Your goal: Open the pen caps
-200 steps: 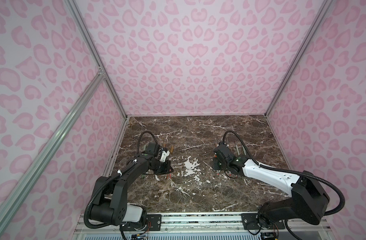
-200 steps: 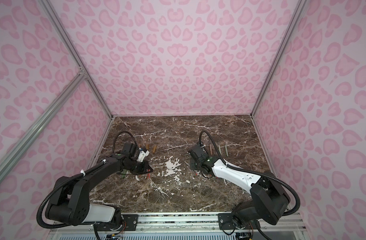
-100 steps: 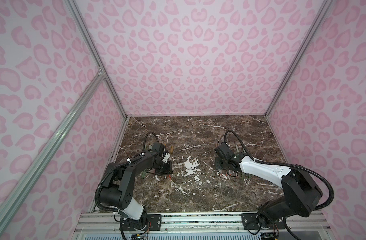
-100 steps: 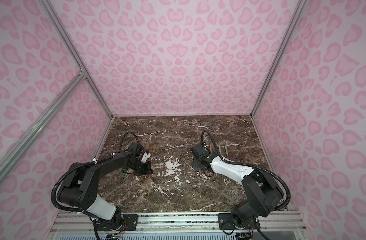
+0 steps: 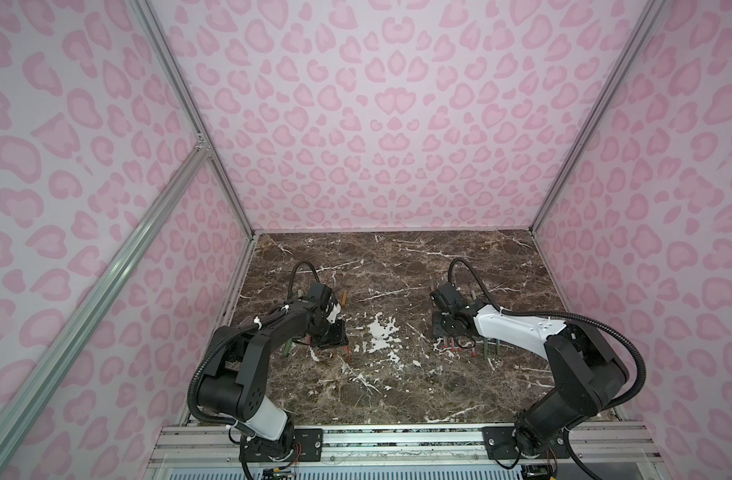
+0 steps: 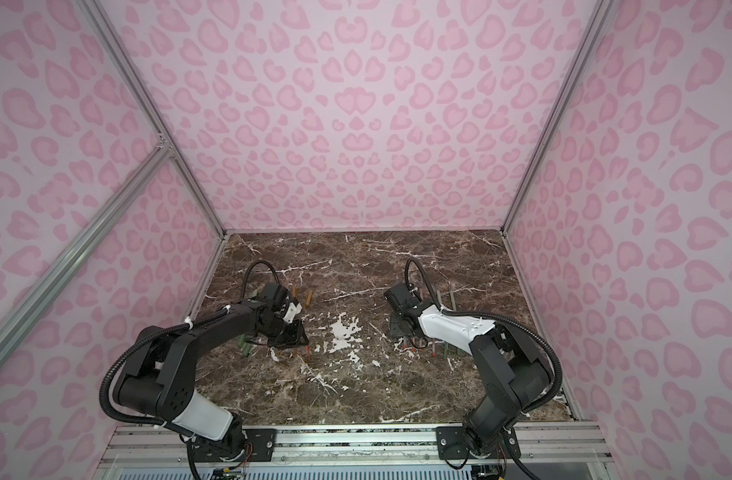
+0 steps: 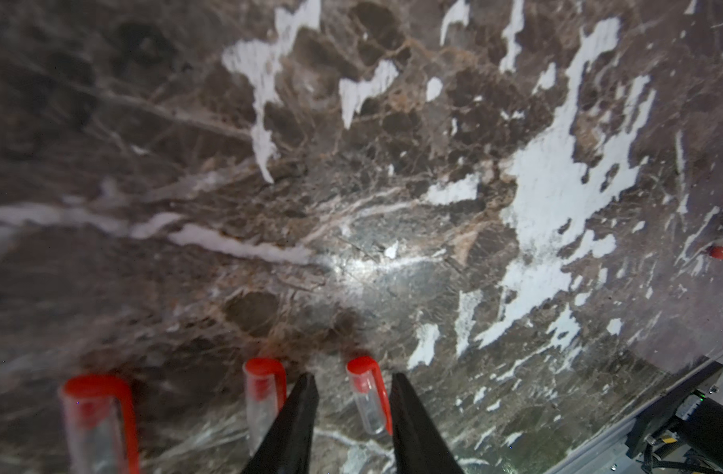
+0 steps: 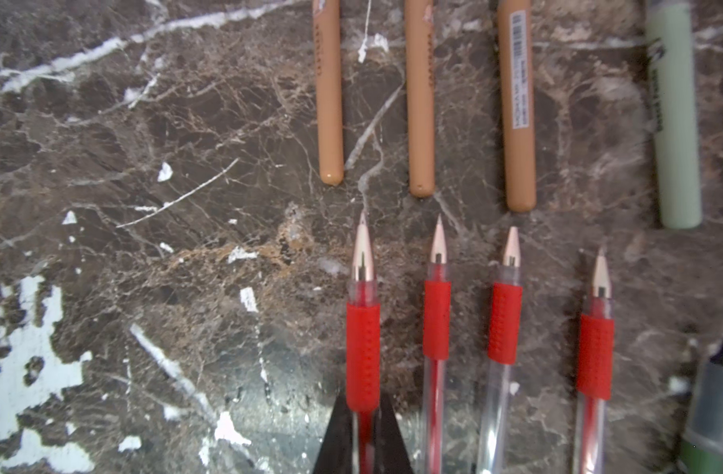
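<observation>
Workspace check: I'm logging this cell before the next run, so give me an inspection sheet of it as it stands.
Surface: brown marble tabletop, white veins.
Job's things: three clear red-tipped pen caps by the left arm; four uncapped red pens, three tan barrels, one pale green barrel by the right arm.
Clutter: nothing seen.
Grippers: left pincer open, its fingers astride one cap; right pincer shut on a red pen.
Cables: black hoses loop over both wrists.
Surroundings: pink leopard-print walls, aluminium frame.

red pen caps [image 7: 368, 394], brown-veined marble table [image 7: 351, 184]
</observation>
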Controlling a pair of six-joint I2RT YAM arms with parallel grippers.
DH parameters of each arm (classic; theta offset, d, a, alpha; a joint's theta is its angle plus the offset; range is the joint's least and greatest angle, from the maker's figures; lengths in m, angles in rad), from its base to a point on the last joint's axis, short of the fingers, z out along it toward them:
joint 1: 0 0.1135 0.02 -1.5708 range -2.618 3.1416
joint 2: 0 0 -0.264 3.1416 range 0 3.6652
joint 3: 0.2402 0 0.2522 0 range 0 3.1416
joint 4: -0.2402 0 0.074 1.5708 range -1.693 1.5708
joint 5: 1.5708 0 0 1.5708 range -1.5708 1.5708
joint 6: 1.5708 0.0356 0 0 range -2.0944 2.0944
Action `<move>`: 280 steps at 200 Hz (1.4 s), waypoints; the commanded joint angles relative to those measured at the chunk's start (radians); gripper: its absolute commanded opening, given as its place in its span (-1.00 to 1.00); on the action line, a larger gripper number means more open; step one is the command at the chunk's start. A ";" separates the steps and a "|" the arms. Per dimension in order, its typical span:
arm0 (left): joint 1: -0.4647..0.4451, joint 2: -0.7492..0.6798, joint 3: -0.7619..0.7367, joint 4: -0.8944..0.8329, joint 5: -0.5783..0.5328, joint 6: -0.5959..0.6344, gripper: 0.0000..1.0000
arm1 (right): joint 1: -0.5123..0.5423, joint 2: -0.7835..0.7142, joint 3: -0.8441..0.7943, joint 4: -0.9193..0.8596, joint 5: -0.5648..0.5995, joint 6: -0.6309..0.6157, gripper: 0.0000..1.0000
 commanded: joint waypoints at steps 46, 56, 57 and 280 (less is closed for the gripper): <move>0.007 -0.213 0.056 -0.018 -0.129 0.143 0.36 | -0.029 0.054 0.018 0.015 -0.014 -0.011 -0.82; 0.017 -0.245 0.056 -0.010 -0.159 0.171 0.53 | -0.028 0.056 0.016 0.010 -0.017 -0.001 -0.80; 0.016 -0.249 0.057 -0.009 -0.162 0.174 0.55 | -0.028 0.055 0.015 0.010 -0.017 0.000 -0.80; 0.272 -0.396 -0.445 1.079 -0.310 0.300 0.96 | -0.147 -0.425 -0.026 -0.043 0.160 -0.186 0.69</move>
